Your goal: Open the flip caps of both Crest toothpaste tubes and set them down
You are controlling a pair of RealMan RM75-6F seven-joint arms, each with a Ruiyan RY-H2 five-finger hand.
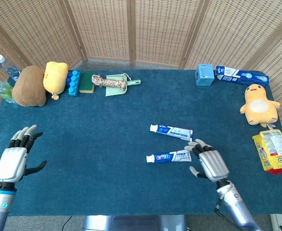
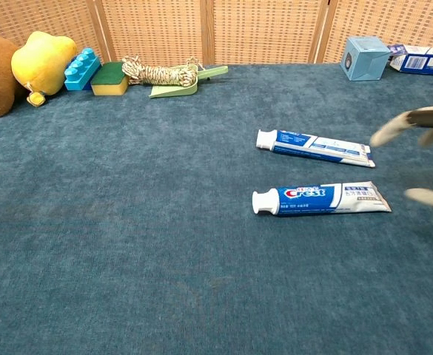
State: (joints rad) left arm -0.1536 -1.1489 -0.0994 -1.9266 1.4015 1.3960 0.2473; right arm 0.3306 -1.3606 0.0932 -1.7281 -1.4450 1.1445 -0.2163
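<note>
2 blue-and-white Crest toothpaste tubes, near and far, are lying capped mid-tabletop; right hand, empty and spread, is hovering beside the near tube's crimped tail, left hand idling released; next: grasping it.

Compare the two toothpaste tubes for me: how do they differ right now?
The near tube shows its big Crest logo face up; the far tube shows a paler face, logo not readable. The near tube's crimped end lies right by the right hand; the far tube lies further from it. The far tube is angled slightly; the near one lies nearly square. Both lie flat, white caps pointing left, apparently closed.
</note>
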